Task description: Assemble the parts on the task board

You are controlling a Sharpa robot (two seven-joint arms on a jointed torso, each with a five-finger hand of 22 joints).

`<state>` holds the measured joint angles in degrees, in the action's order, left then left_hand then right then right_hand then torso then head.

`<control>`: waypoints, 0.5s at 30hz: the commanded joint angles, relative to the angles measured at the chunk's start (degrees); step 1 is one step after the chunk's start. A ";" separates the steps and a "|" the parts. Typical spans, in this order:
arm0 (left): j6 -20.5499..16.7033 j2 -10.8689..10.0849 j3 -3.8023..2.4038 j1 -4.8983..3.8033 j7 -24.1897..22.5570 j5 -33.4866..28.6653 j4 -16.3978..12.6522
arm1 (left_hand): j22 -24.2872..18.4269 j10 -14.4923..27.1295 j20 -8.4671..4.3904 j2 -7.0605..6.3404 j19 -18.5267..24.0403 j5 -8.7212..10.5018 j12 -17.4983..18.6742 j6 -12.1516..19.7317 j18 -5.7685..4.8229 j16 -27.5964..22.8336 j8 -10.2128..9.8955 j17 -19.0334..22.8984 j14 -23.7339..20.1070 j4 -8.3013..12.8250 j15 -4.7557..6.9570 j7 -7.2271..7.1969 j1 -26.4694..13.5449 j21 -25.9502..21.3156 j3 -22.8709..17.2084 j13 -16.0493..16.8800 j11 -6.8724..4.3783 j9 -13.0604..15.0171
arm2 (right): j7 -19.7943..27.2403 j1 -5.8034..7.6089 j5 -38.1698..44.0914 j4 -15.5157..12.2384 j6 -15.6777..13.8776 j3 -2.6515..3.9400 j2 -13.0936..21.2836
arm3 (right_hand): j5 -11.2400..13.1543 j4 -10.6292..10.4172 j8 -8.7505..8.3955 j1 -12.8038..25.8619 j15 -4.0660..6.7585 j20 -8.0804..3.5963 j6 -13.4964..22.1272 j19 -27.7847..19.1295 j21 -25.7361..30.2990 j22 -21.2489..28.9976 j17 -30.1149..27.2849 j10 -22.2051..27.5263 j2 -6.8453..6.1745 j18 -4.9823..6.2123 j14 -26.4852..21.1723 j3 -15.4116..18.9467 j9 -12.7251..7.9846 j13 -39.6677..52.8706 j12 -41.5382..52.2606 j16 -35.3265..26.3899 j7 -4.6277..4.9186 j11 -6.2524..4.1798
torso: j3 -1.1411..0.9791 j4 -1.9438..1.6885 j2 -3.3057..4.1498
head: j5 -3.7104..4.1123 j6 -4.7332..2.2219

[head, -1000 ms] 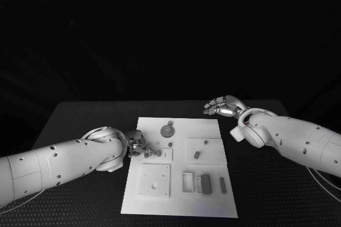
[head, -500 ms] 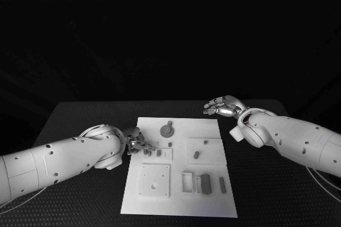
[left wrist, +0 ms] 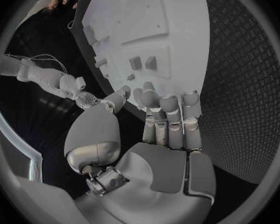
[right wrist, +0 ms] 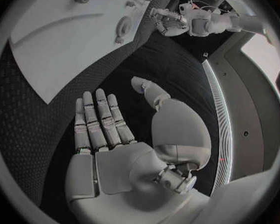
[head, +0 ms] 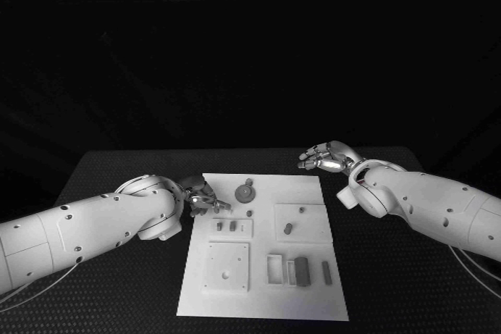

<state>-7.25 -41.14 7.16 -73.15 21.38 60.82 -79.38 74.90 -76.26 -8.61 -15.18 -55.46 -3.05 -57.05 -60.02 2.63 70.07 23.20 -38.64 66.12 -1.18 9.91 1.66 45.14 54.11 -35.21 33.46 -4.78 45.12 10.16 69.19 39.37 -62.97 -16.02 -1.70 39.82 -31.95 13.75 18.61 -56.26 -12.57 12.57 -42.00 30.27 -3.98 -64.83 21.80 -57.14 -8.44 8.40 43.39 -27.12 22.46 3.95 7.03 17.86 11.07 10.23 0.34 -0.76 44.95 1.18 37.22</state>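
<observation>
Fingers of the left robot hand (head: pixel 200 203) are hanging apart and holding nothing at the left edge of the board (head: pixel 313 290), which is lying mid-frame on the black table (head: pixel 115 174). Right robot hand (head: pixel 326 159) is hovering spread and empty off the board's upper right corner. Parts (head: pixel 302 270) are sitting across the board.

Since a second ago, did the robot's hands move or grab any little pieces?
The left hand drew back from the small pieces toward the far left side of the task board, and holds nothing now. The right hand stayed open beyond the board's far right corner. The pieces seem unmoved.
</observation>
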 commanded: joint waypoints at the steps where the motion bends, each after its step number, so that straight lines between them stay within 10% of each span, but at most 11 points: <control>1: -7.02 1.00 -0.02 -0.09 -10.21 -2.19 0.12 | -0.41 5.27 -4.54 0.71 4.43 0.15 3.84 4.07 -0.82 -3.57 -1.94 1.65 -4.93 2.14 -2.24 1.80 2.89 -2.89 -0.06 -1.64 2.08 -0.82 | 0.36 -0.04 0.07 0.02 0.12 0.02 -0.02 | -0.35 -0.30 0.25 0.52 0.02 -0.05 0.43 -0.37 0.21 -0.08 -0.09 0.08 -0.11 -0.40 -0.52 0.12 -0.07 -0.01 -0.35 0.22 0.28 0.41 | -0.02 0.01 0.03 | 0.11 -0.09; 7: -11.86 3.40 0.55 -0.01 -21.42 -0.42 1.77 | -2.40 15.52 2.05 4.18 12.89 -0.76 19.58 7.96 -1.77 -12.56 -5.50 7.03 -13.16 14.42 -9.31 5.90 17.61 -9.82 -2.43 -10.49 7.10 -4.31 | 0.42 -0.04 0.07 -0.01 0.12 0.02 -0.04 | -0.35 -0.30 0.26 0.50 0.02 -0.05 0.43 -0.37 0.21 -0.09 -0.10 0.07 -0.10 -0.40 -0.52 0.11 -0.08 0.00 -0.35 0.23 0.28 0.41 | 0.01 -0.04 0.06 | 0.19 -0.22; 15: -12.76 5.74 1.72 0.36 -26.88 5.56 3.60 | -1.68 12.83 2.97 4.70 11.67 -3.09 33.16 6.99 -0.81 -12.67 -7.32 8.28 -11.68 17.66 -9.86 6.07 22.80 -10.95 -2.11 -18.49 9.45 -7.96 | 0.42 -0.04 0.07 0.28 0.13 0.02 -0.07 | -0.36 -0.29 0.28 0.46 0.02 -0.06 0.43 -0.36 0.20 -0.10 -0.11 0.05 -0.05 -0.40 -0.51 0.08 -0.08 0.00 -0.35 0.26 0.29 0.41 | 0.04 0.06 0.11 | 0.35 -0.24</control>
<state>-17.74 -35.77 8.86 -72.82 0.02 62.38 -75.94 73.22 -63.20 -4.72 -10.47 -43.45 -5.94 -24.03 -52.66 1.27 57.20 15.97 -30.40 54.17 16.42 0.10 7.62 67.62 43.26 -37.55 15.06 4.72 37.21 10.16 69.19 39.36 -62.76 -16.03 -1.70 39.79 -31.95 13.75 18.61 -56.26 -12.57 12.57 -42.01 30.27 -3.98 -64.87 21.75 -57.14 -8.44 8.41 43.39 -27.12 22.46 3.95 7.03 17.86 11.07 10.23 0.37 -0.76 45.02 1.47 36.95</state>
